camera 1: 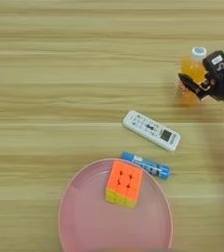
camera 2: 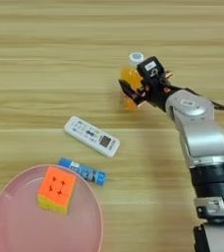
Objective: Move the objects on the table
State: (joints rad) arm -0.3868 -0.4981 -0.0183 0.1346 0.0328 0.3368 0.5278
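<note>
Left eye view: right gripper [camera 1: 195, 74] at right edge, fingers straddling upright juice bottle [camera 1: 191, 74], apparently clamped on it. Remote [camera 1: 151, 130] lies mid-table [camera 1: 60, 74], long axis diagonal, below-left of gripper. Cube [camera 1: 124, 183] sits on pink plate [camera 1: 79, 221]; blue tube [camera 1: 146, 165] at plate's rim.

Right eye view: forearm [camera 2: 202, 133] reaches from bottom right; bottle's cap points up, bottle left of wrist.
</note>
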